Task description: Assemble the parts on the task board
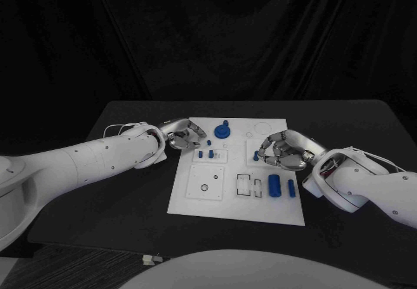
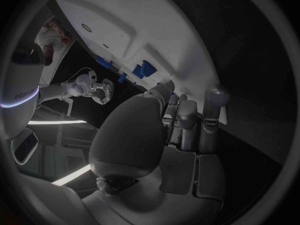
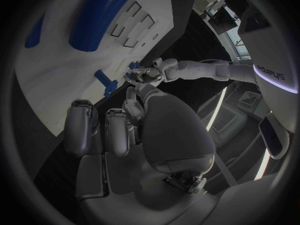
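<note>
- The white task board point(image 1: 196, 201) lies in the middle of the black table point(image 1: 113, 211), its long sides running from the near edge toward the far edge.
- The left hand point(image 1: 182, 136) sits at the board's left edge near the far left corner, fingers curled in over the board. In the left wrist view the fingers point(image 2: 187, 116) are bent close together with nothing seen between them.
- The right hand point(image 1: 285, 150) hovers over the board's right edge, about halfway along it, fingers curled inward. The right wrist view shows its fingers point(image 3: 119, 130) folded near the palm with nothing in them.
- A round blue knob point(image 1: 223, 130) stands on the board near its far edge, just beside the left hand.
- Small blue pegs point(image 1: 206, 154) stand in a row between the two hands, toward the far half of the board.
- A thick blue cylinder point(image 1: 275, 186) lies near the right edge in the near half, with a thinner blue bar point(image 1: 291, 188) beside it, closer to that edge.
- Left of the cylinder are rectangular slots point(image 1: 245, 184). A square plate with a round hole point(image 1: 205, 187) sits in the board's near left part.
</note>
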